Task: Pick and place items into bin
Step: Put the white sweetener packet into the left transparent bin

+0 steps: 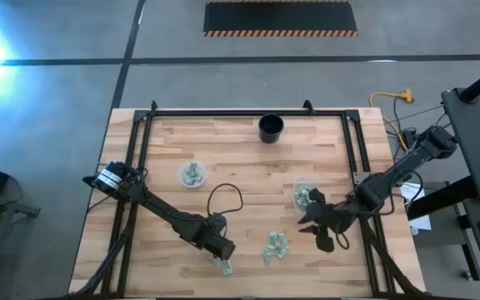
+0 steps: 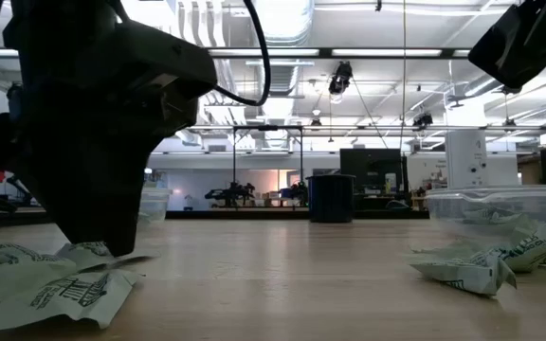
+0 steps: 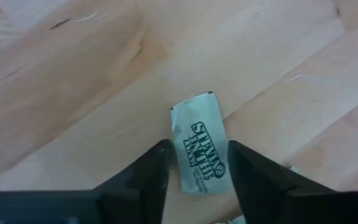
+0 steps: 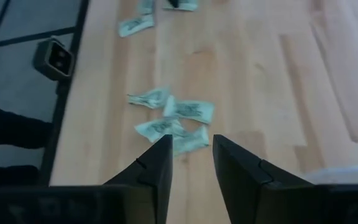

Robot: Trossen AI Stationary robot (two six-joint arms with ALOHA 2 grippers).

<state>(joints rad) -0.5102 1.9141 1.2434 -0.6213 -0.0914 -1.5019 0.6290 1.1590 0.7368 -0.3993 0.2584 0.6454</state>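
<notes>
Left gripper (image 3: 197,168) down at the bench's (image 1: 248,158) near edge, fingers (image 3: 148,174) open astride one packet (image 3: 197,158) lying flat. Close squarely across its width, then lift straight. Right gripper (image 4: 190,163) fingers apart, empty, above the loose pile (image 4: 173,121).

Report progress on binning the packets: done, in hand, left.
Done: packets already lie in both clear tubs. In hand: the left gripper straddles one packet on the table, jaws not yet clamped; the right gripper is empty. Left: the loose pile and the other packets beside the left gripper.

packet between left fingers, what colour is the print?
Dark green lettering on the pale packet; clearest in the left wrist view.
</notes>
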